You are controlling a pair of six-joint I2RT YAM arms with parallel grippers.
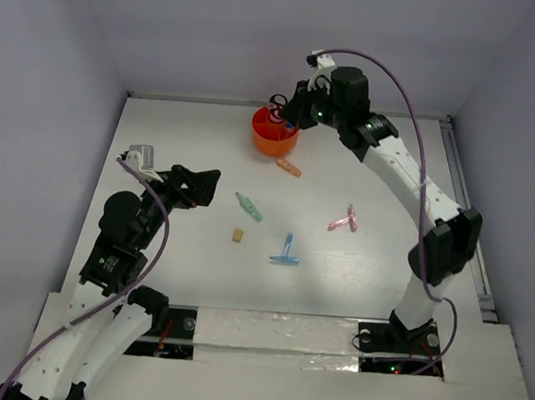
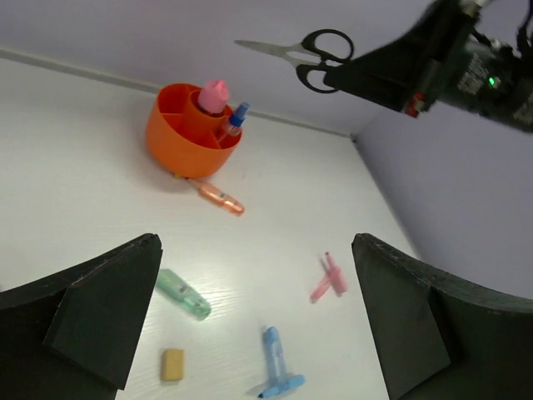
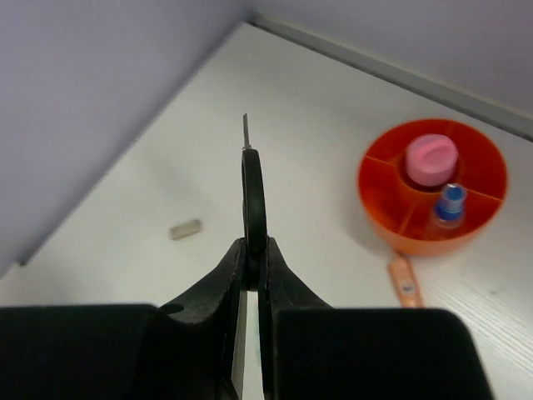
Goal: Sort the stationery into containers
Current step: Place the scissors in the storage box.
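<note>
Top external shows my right arm [image 1: 408,183] stretched toward the round bright-orange plastic divided tub [image 1: 274,143], right gripper [image 1: 293,115] clamped on black-handled steel scissors [image 1: 277,103] aloft near that tub; left arm [image 1: 121,235] bent, left gripper [image 1: 204,184] jaws spread wide, well short of it

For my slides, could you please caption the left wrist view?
Right claw holds black-handled scissors in the air near the orange tub; left claw open.
</note>
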